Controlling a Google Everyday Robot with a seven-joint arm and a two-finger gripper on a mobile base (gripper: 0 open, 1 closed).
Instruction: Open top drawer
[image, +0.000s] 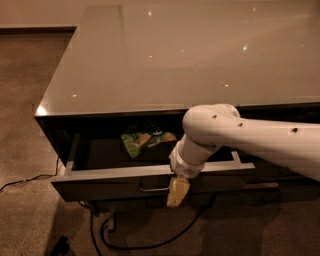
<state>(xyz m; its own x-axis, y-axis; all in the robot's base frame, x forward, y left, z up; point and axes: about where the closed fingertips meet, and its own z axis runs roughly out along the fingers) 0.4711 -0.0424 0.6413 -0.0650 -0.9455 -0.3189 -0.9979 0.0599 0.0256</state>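
Pale and blunt-tipped, the gripper (178, 192) is held down over the front edge of the top drawer (100, 189), just right of its small metal bar handle (155, 188); whether it is clamped on anything cannot be told. The drawer is seen standing part-way out beneath the glossy countertop (150, 65), its front dark and shiny, its rim grey. A crumpled green packet (142, 142) is seen lying inside. The smooth white arm (250, 137) is extended from the right.

One hand (178, 191) at one top drawer (100, 188)
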